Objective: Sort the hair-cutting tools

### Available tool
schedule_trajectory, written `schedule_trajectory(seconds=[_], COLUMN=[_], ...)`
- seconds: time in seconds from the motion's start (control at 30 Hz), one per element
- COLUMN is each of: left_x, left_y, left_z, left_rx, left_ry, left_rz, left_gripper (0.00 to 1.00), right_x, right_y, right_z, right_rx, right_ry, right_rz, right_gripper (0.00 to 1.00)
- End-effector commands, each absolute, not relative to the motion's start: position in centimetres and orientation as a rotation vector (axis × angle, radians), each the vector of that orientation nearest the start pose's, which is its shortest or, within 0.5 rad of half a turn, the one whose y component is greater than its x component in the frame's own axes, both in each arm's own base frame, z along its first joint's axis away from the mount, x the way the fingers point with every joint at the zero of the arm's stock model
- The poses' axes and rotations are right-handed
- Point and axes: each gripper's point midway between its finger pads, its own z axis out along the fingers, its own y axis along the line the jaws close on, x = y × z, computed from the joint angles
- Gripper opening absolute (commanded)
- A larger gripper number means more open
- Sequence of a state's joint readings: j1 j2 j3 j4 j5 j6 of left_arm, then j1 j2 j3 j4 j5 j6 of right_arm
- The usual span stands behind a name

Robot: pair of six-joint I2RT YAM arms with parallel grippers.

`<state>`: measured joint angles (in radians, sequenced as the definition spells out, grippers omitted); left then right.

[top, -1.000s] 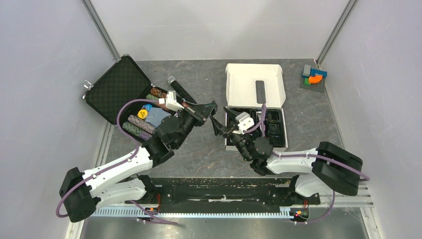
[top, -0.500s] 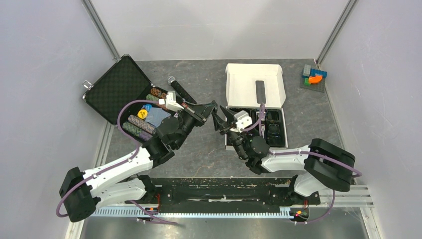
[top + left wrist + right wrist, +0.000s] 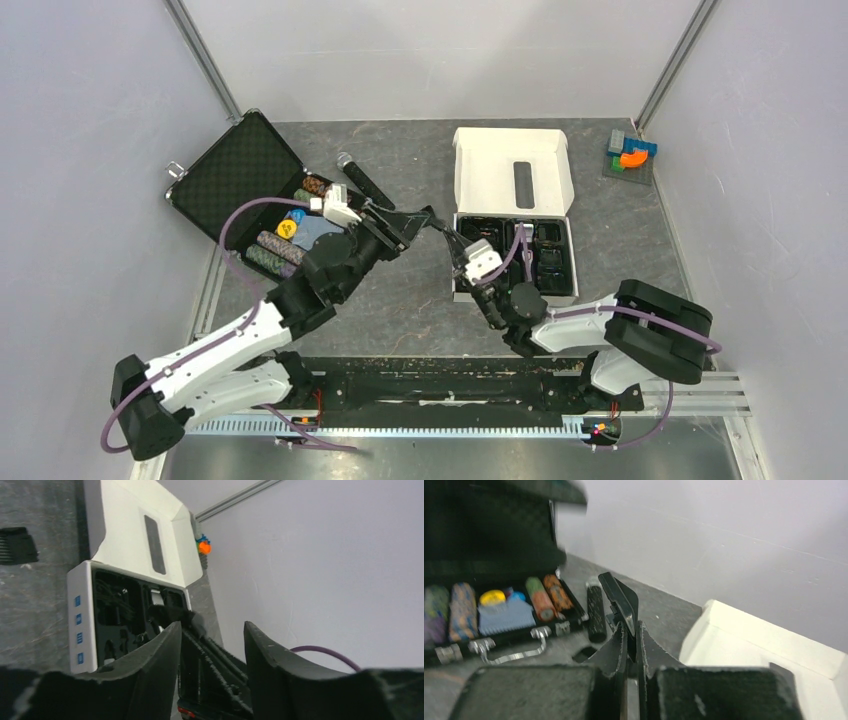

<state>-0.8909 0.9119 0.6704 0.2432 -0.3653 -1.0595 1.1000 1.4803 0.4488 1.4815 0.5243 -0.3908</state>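
Item: comb attachment [image 3: 620, 597], clenched in my right hand [image 3: 628, 630] (left hand [image 3: 211, 630] released, fingers apart); I judge it best drawn straight clear, then lowered level into a white box [image 3: 75, 620] slot.

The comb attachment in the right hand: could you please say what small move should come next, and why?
Probably the right hand should draw the comb attachment back toward the white box. Its jaws are shut on the piece, while the left hand stands open close by, so the piece looks free to go.
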Motion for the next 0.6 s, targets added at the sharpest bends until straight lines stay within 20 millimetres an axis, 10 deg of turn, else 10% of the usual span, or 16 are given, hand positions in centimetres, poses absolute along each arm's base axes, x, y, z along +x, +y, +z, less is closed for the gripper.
schedule_trajectory(seconds=[0.0, 0.57], left_x=[24.9, 24.4], left_y=[-24.3, -28.3], left_z=[30.5, 27.3], left_rx=[-0.335, -0.182], left_ry=[1.791, 2.245], left_rz=[-1.066, -1.458], left_gripper=[0.59, 0.59], right_x=[24.1, 22.3], right_y=[26.3, 26.0], right_z=[31.1, 32.2], right_rx=[-0.337, -0.464], right_ry=[0.855, 0.715], right_rz=[0.298, 0.206], right_gripper=[0.00, 0.00])
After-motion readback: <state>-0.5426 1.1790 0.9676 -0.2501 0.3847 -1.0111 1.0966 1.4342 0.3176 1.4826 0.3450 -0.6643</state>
